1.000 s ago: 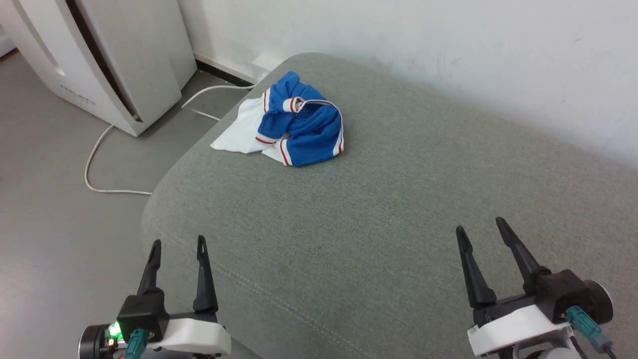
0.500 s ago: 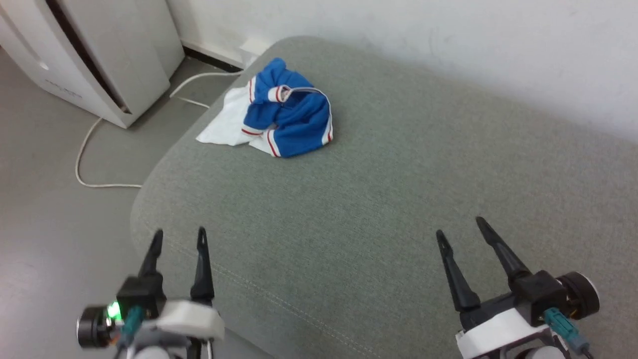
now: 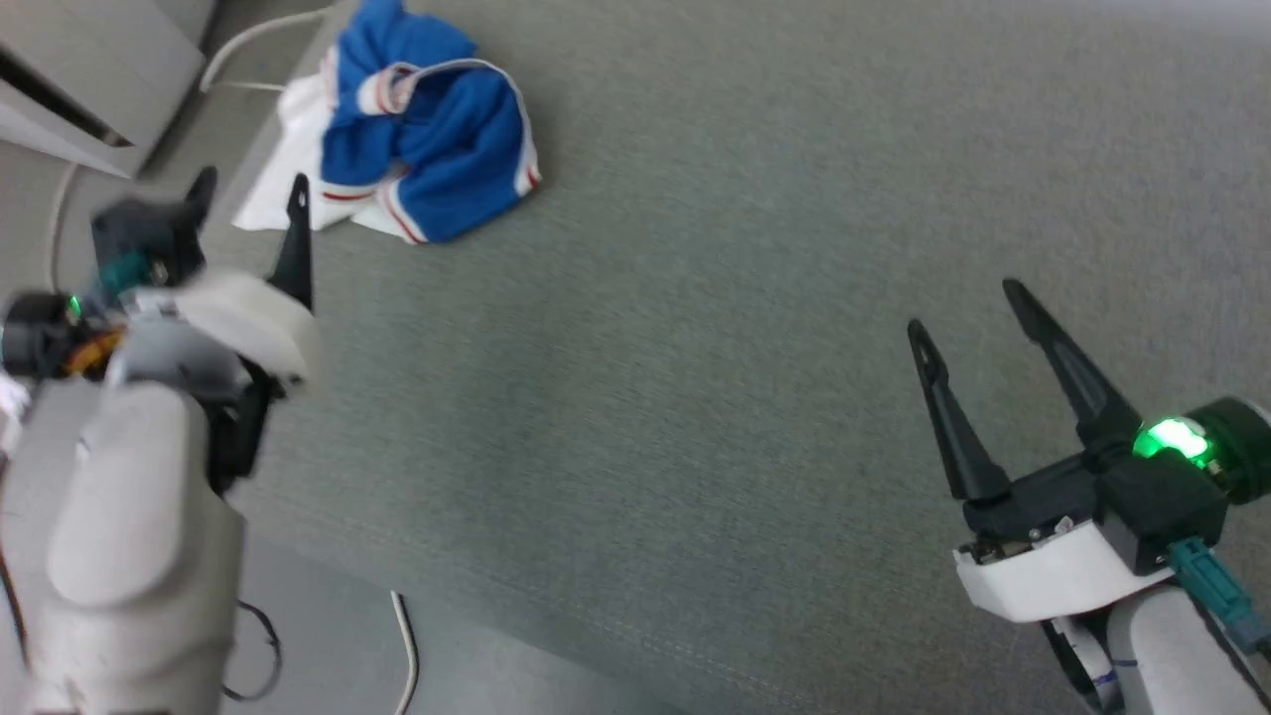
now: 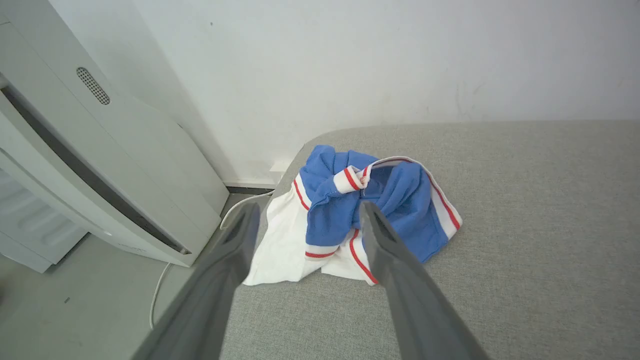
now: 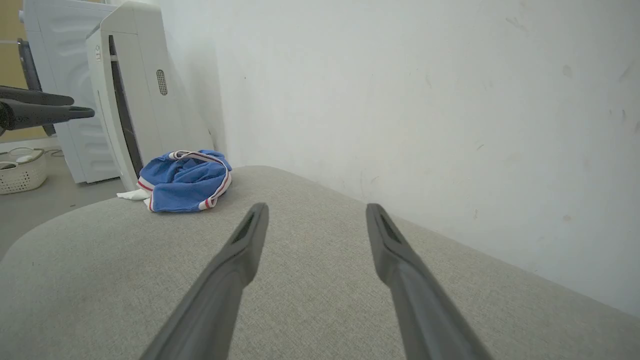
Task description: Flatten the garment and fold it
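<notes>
The crumpled shirt [image 3: 447, 129] hides any lettering in its folds; left gripper [image 3: 250, 189] and right gripper [image 3: 965, 308] both gape, empty.

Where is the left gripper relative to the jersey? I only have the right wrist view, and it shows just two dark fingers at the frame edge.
Observer: In the head view, the left gripper is open beside the garment, next to its white sleeve, holding nothing.
Operator: Is it lined up?
Observer: In the left wrist view, the crumpled garment sits framed between its fingertips, ahead of them.
Operator: How close to the edge is the cloth?
Observer: The white sleeve reaches the cushion at its rounded corner edge.
</notes>
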{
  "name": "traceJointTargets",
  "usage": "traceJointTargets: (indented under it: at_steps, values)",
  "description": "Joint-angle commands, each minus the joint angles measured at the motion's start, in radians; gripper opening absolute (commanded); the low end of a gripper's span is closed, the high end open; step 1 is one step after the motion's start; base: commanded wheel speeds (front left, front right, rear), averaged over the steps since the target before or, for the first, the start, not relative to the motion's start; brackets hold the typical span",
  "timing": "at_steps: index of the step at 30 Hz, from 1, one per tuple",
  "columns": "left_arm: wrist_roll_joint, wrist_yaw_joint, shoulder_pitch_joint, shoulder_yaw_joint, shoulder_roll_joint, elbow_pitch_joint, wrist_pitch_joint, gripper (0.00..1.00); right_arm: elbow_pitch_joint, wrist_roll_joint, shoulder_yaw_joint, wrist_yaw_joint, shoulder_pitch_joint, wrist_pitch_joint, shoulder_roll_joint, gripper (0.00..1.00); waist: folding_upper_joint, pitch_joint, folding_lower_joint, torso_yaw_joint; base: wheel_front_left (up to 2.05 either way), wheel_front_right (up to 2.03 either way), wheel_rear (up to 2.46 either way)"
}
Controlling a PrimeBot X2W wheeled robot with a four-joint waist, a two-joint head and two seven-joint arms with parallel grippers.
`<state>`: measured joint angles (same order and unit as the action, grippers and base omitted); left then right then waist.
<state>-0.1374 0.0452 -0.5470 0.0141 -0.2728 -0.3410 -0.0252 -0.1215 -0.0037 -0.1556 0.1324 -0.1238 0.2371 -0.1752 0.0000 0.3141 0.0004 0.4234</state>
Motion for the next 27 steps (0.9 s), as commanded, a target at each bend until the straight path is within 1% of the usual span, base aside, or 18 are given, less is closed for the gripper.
traceJointTargets:
  at_steps: [1,4,7,9,13,15,18,21,22,24,25,26,27]
  values:
    - [0.006,0.018,-0.056,0.006,-0.030,-0.040,-0.041,1.00,-0.019,0.002,-0.002,-0.002,-0.025,-0.007,-0.011,1.00,0.0000,0.167,-0.0004,-0.136,0.00,0.00,0.00]
    - [-0.010,0.050,-0.168,0.011,-0.087,-0.133,-0.137,1.00,-0.046,0.002,0.000,-0.002,-0.048,-0.016,-0.022,1.00,0.0000,0.215,-0.0004,-0.170,0.00,0.00,0.00]
    - [-0.044,0.072,-0.261,0.019,-0.142,-0.200,-0.225,1.00,-0.067,0.005,0.002,-0.002,-0.069,-0.017,-0.027,1.00,0.0000,0.260,-0.0004,-0.207,0.00,0.00,0.00]
    - [-0.084,0.080,-0.316,0.025,-0.174,-0.239,-0.290,1.00,-0.080,0.006,0.005,-0.002,-0.079,-0.016,-0.026,1.00,0.0000,0.288,-0.0004,-0.231,0.00,0.00,0.00]
    - [-0.187,0.085,-0.395,0.044,-0.220,-0.294,-0.428,1.00,-0.102,0.006,0.009,-0.002,-0.086,-0.011,-0.017,1.00,0.0000,0.326,-0.0004,-0.271,0.00,0.00,0.00]
    - [-0.234,0.085,-0.408,0.062,-0.248,-0.316,-0.501,1.00,-0.108,0.004,0.008,-0.002,-0.089,-0.008,-0.014,1.00,0.0000,0.341,-0.0004,-0.291,0.00,0.00,0.00]
    - [-0.271,0.085,-0.381,0.114,-0.293,-0.352,-0.601,1.00,-0.108,-0.004,0.017,-0.002,-0.095,-0.003,-0.002,1.00,0.0000,0.351,-0.0004,-0.319,0.00,0.00,0.00]
    - [-0.327,0.085,-0.345,0.120,-0.325,-0.376,-0.650,1.00,-0.107,-0.004,0.036,-0.002,-0.098,0.005,0.019,1.00,0.0000,0.354,-0.0004,-0.337,0.00,0.00,0.00]
    - [-0.327,0.085,-0.345,0.120,-0.325,-0.376,-0.650,1.00,-0.107,-0.004,0.036,-0.002,-0.098,0.005,0.019,1.00,0.0000,0.354,-0.0004,-0.337,0.00,0.00,0.00]
    - [-0.373,0.085,-0.315,0.130,-0.335,-0.384,-0.689,1.00,-0.103,-0.005,0.035,-0.002,-0.097,0.009,0.025,1.00,0.0000,0.351,-0.0004,-0.343,0.00,0.00,0.00]
    - [-0.396,0.085,-0.302,0.136,-0.340,-0.383,-0.710,0.44,-0.100,-0.006,0.034,-0.002,-0.096,0.011,0.027,1.00,0.0000,0.349,-0.0004,-0.345,0.00,0.00,0.00]
    - [-0.418,0.085,-0.291,0.141,-0.346,-0.378,-0.724,0.00,-0.096,-0.007,0.034,-0.002,-0.095,0.013,0.028,1.00,0.0000,0.345,-0.0004,-0.345,0.00,0.00,0.00]
    - [-0.437,0.085,-0.282,0.145,-0.352,-0.371,-0.730,0.00,-0.091,-0.007,0.035,-0.002,-0.094,0.014,0.028,1.00,0.0000,0.340,-0.0004,-0.344,0.00,0.00,0.00]
